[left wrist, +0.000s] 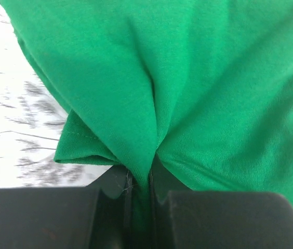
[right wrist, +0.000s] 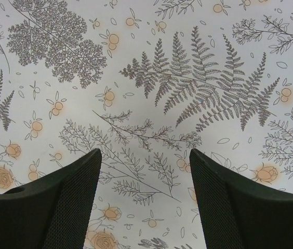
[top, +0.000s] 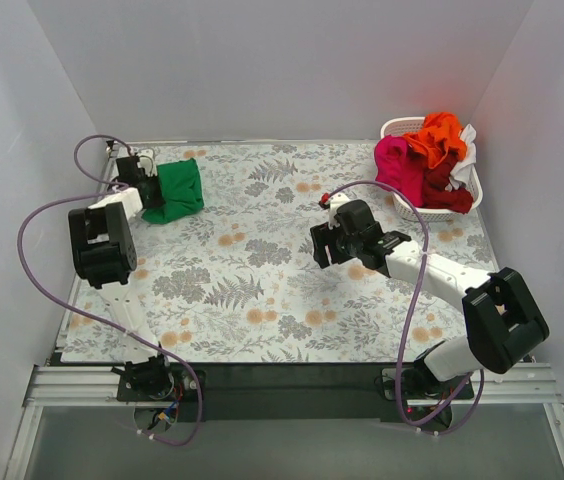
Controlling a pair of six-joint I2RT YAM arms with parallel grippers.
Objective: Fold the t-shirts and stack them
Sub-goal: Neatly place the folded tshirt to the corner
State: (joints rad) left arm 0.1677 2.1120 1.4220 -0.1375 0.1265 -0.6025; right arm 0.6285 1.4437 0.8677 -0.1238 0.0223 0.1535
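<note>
white walls close around a table w/ a fern-and-flower cover. green t-shirt lies as a compact bundle, it seems folded, at the far left corner of the table. left gripper is clenched on a pinch of its cloth; a ridge of fabric runs up between the jaws. right gripper is released, jaws wide, nothing in it, over bare table near the middle, well apart from the shirt. other t-shirts (orange, pink, dark red, white) are heaped in the white basket, far right corner. i judge the step is setting the green one down as base of the stack. to do it well: lower it flat, open the jaws only when the cloth rests on the table, then lift straight up, so the fold is not dragged open.
</note>
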